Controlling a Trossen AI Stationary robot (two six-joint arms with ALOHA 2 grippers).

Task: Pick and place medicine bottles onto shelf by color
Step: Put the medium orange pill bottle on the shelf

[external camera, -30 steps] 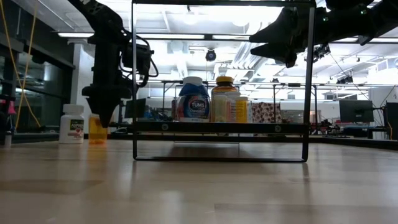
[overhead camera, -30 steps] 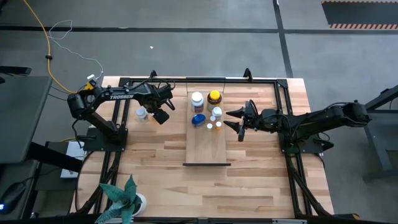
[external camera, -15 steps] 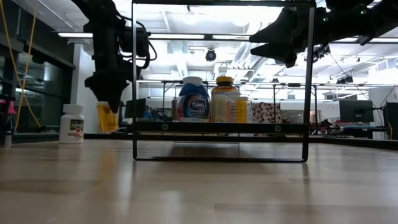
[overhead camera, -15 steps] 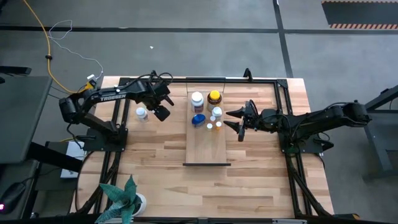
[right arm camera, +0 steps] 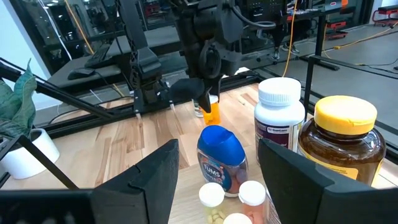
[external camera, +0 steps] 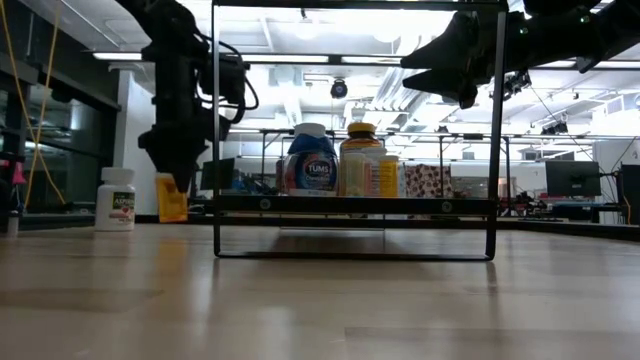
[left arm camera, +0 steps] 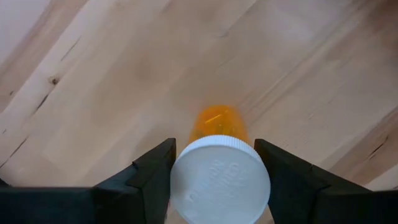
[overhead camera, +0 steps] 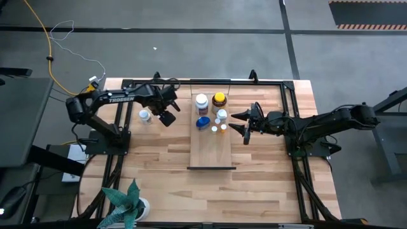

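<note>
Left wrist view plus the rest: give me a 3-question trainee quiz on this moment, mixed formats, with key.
1. True or false: the left gripper is shut on the small orange bottle.
2. Multiple choice: where is the amber jar with the yellow cap? A) on the shelf B) in the right gripper C) on the floor.
3. Fill in: in the low view, the orange bottle hangs ____ the table.

Key: 1 true; 2 A; 3 above. The right gripper waits open beside the shelf.
</note>
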